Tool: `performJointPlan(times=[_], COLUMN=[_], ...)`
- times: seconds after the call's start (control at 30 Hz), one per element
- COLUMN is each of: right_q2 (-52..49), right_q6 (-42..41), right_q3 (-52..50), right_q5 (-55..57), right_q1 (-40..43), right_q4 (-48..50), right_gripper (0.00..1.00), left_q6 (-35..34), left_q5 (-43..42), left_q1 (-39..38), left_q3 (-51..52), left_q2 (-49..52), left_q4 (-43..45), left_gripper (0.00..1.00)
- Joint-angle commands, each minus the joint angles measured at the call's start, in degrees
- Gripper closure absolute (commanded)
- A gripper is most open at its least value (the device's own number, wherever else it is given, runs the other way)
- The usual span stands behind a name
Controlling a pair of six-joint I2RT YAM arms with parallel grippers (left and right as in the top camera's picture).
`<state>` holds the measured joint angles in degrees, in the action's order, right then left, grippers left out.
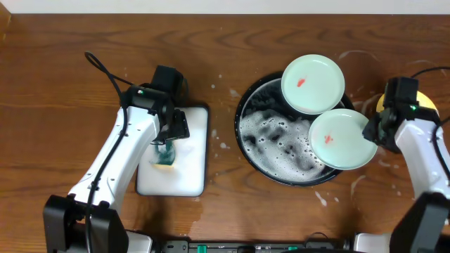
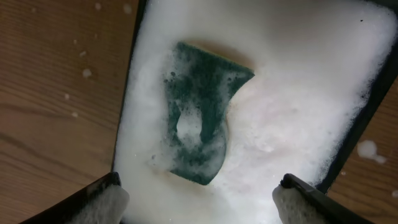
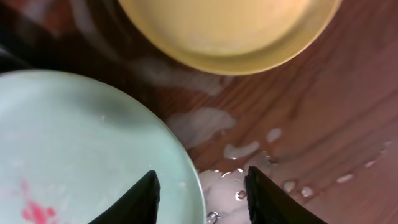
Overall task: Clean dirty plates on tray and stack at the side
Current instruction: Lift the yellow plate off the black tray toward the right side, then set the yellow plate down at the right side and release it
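The black tray (image 1: 240,126) holds white foam. Two mint-green plates with red smears rest on its rim: one at the back (image 1: 313,84), one at the right (image 1: 342,138). The yellow plate (image 1: 427,98) lies on the wood to the right, mostly hidden by my right arm. It shows at the top of the right wrist view (image 3: 230,31). My right gripper (image 3: 202,180) is open, its fingers either side of the right mint plate's rim (image 3: 74,137). My left gripper (image 2: 199,196) is open just above a green sponge (image 2: 199,118).
The sponge lies in a black rectangular dish (image 1: 190,169) full of foam, left of the tray. Soap streaks and drops mark the wood (image 3: 205,124) between the mint plate and the yellow plate. A black cable (image 1: 105,70) runs at the back left.
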<state>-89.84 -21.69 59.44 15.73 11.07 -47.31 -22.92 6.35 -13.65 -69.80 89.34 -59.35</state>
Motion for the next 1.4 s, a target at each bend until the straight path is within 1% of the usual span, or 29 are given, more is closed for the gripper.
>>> performJointPlan(times=[0.0,0.03,0.07,0.13,0.17,0.23,0.27,0.3,0.53,0.73,0.83,0.9,0.97,1.1,1.27,1.37], right_q2=[-3.5,-4.5,-5.3,-6.3,-6.4,-6.4,-6.4,-6.3,-3.2,5.5,8.9,9.4,8.9,5.5,-1.6,-5.2], right_q6=[-1.0,-1.0,-1.0,-1.0,-1.0,-1.0,-0.9,-0.4,4.7,5.4,7.7,7.6,7.5,2.0,-5.5,-7.2], right_q3=[-0.4,-0.4,-0.4,-0.4,-0.4,-0.4,-0.4,-0.4,-0.4,-0.4,-0.4,-0.4,-0.5,-0.7,-0.7,-0.7], right_q5=[-0.5,0.2,1.0,1.0,0.4,-1.1,-2.1,-2.9,-7.0,-9.9,-15.0,-16.8,-17.3,-17.1,-17.1,-17.4], right_q1=[0.1,0.1,0.1,0.1,0.1,0.1,0.1,0.1,-2.2,-6.8,-9.9,-11.9,-14.1,-17.4,-20.0,-20.9], right_q4=[-0.7,-1.2,-1.4,-1.1,-1.1,-1.0,-1.0,-1.1,-3.7,-8.4,-7.3,-5.7,-3.8,-1.8,-0.2,1.4], right_gripper=[0.56,0.58,0.62,0.73,0.81,0.89,0.96,0.99,0.99,0.99,0.99,0.99,0.99,0.99,0.99,0.99], left_q6=[-0.3,-0.3,-0.3,-0.3,-0.3,-0.3,-0.3,-0.3,-0.3,-0.3,-0.3,-0.3,-0.3,-0.3,-0.3,-0.3], left_q5=[0.4,0.4,0.4,0.4,0.4,0.4,0.4,0.4,0.4,0.4,0.4,0.4,0.4,0.4,0.4,0.4], left_q1=[0.2,0.2,0.2,0.2,0.2,0.2,0.2,0.2,0.2,0.2,0.2,0.2,0.2,0.2,0.2,0.2], left_q3=[0.3,0.3,0.3,0.3,0.3,0.3,0.3,0.3,0.3,0.3,0.3,0.3,0.3,0.3,0.3,0.3], left_q2=[-0.6,-0.6,-0.6,-0.6,-0.6,-0.6,-0.6,-0.6,-0.6,-0.6,-0.6,-0.6,-0.6,-0.6,-0.6,-0.6], left_q4=[-0.2,-0.2,-0.2,-0.2,-0.2,-0.2,-0.2,-0.2,-0.2,-0.2,-0.2,-0.2,-0.2,-0.2,-0.2,-0.2], left_gripper=[0.19,0.19,0.19,0.19,0.19,0.19,0.19,0.19,0.19,0.18,0.19,0.19,0.19,0.19,0.18,0.19])
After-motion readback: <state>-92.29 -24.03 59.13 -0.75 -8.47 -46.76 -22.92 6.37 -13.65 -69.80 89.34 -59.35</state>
